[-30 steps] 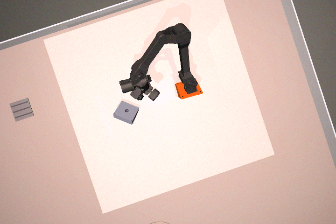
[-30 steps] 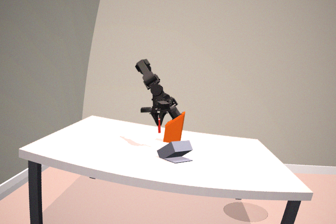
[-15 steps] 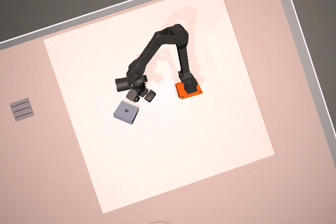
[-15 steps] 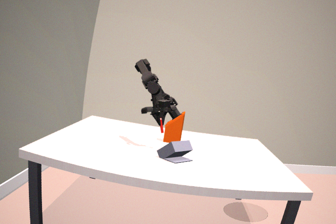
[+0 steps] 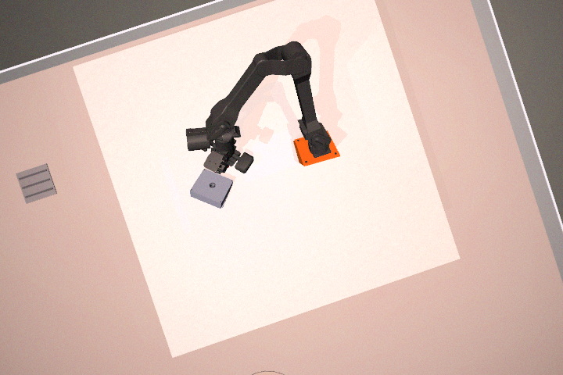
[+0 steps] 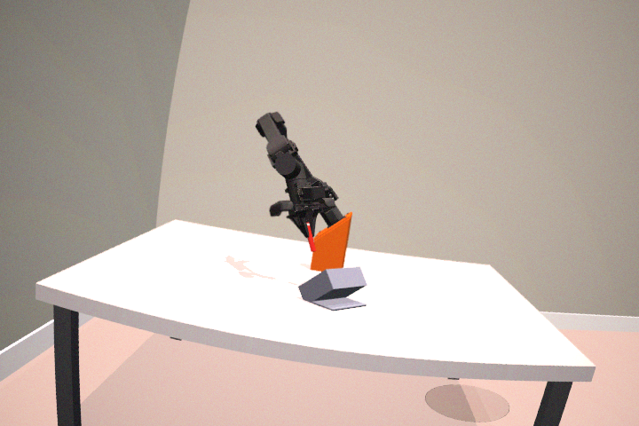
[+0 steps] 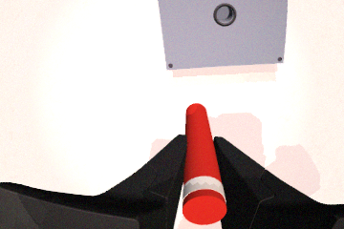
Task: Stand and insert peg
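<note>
My gripper (image 7: 199, 143) (image 6: 309, 224) (image 5: 220, 162) is shut on the red peg (image 7: 199, 153) (image 6: 311, 237). The white band (image 7: 204, 188) is at the end near the wrist camera, and the plain end points forward and down. The peg hangs in the air above the table, tilted. The grey sloped panel (image 7: 191, 10) (image 5: 206, 190) (image 6: 341, 280) lies just ahead of the peg tip. Its round hole (image 7: 225, 14) (image 5: 212, 184) sits in the middle of the face. In the wrist view the peg tip is below the panel and slightly left of the hole.
The arm's orange base plate (image 5: 303, 152) (image 6: 333, 245) stands on the white table (image 6: 160, 277) behind the panel. A grey vent (image 5: 36, 183) lies on the floor far to the left.
</note>
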{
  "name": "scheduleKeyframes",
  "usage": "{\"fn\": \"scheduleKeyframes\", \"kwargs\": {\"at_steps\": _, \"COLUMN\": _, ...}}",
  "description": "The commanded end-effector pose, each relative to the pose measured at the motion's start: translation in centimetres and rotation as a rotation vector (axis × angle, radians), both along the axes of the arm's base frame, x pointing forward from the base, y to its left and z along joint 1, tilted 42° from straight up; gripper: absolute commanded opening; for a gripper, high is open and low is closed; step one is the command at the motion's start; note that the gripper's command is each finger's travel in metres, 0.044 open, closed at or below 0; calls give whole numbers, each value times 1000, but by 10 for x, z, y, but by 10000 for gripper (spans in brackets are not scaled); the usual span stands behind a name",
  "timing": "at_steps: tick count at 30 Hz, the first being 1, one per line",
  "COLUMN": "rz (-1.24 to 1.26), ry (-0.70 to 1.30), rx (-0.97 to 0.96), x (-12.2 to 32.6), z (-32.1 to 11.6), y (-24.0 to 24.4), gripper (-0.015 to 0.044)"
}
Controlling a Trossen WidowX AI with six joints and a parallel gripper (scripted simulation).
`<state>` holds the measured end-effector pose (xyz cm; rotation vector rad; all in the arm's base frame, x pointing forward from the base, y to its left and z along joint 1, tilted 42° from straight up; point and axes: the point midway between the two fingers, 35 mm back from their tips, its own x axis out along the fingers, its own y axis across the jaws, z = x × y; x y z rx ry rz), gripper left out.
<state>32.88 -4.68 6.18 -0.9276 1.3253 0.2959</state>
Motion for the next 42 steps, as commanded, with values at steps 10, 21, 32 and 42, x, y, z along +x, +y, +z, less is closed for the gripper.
{"fn": "scheduleKeyframes", "kwargs": {"at_steps": 10, "rz": 140, "ry": -63, "rx": 54, "x": 32, "z": 6, "y": 9, "gripper": 0}}
{"fn": "scheduleKeyframes", "kwargs": {"at_steps": 21, "rz": 167, "ry": -76, "rx": 62, "x": 43, "z": 0, "y": 10, "gripper": 0}}
{"fn": "scheduleKeyframes", "kwargs": {"at_steps": 32, "rz": 178, "ry": -82, "rx": 65, "x": 52, "z": -14, "y": 8, "gripper": 0}}
{"fn": "scheduleKeyframes", "kwargs": {"at_steps": 42, "rz": 188, "ry": -87, "rx": 68, "x": 60, "z": -27, "y": 6, "gripper": 0}}
